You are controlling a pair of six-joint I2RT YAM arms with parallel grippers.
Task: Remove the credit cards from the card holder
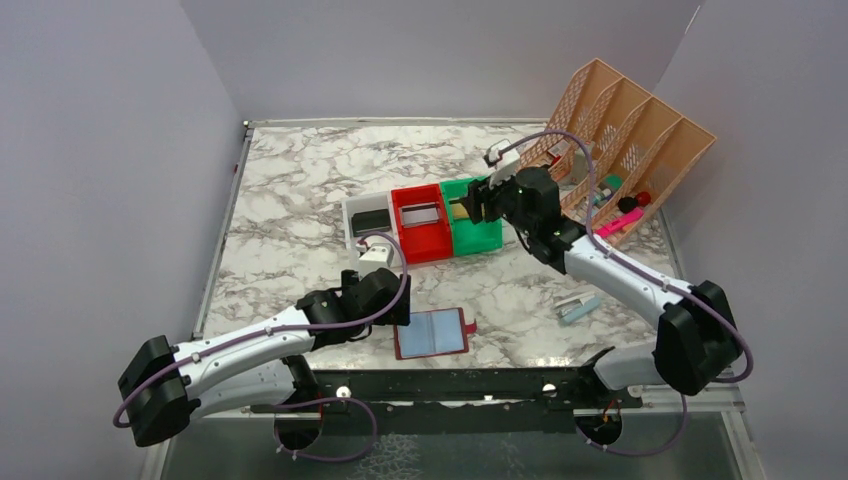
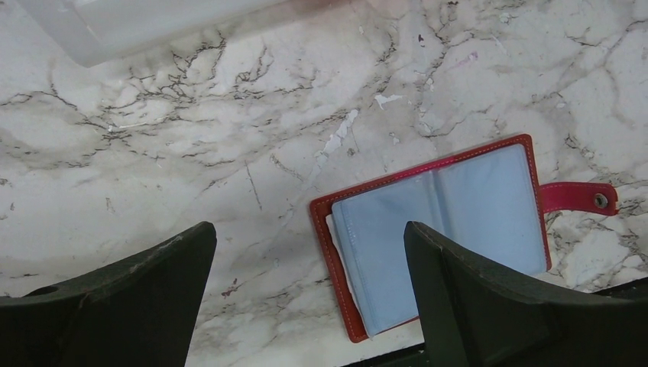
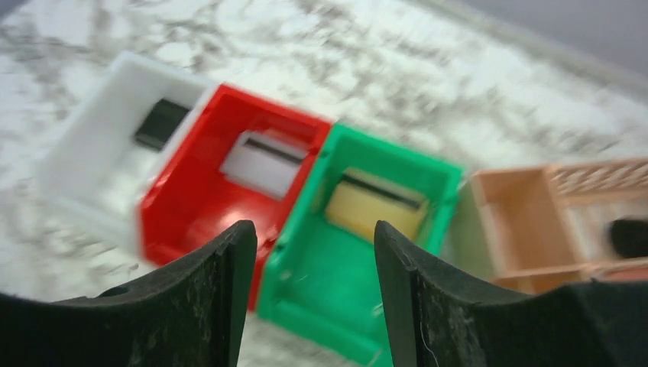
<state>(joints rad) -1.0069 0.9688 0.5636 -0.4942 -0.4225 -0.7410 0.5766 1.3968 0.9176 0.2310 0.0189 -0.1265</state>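
Hovering right gripper [image 3: 311,229] over green bin [image 3: 313,298], jaws parted, empty. Hanging left gripper [image 2: 307,229] near holder [image 2: 435,229], spread wide, empty; holder open flat on table [image 1: 300,200]. Resting in bins [image 3: 191,222]: gold card [image 3: 374,210], grey card [image 3: 260,162], black card [image 3: 160,124]. Likely thin, stiff, slick: pinch edges.

— What do the arms look like from your end?
— I see white shells on the left arm [image 1: 240,352] and right arm [image 1: 615,272], bulky black joints [image 1: 690,345], and a purple cable [image 1: 404,288] looping along each.
— And the right claw [image 3: 312,229]?
— Its fingers [image 3: 191,306] are matte black wedges, scuffed I think; that wrist view is blurry.
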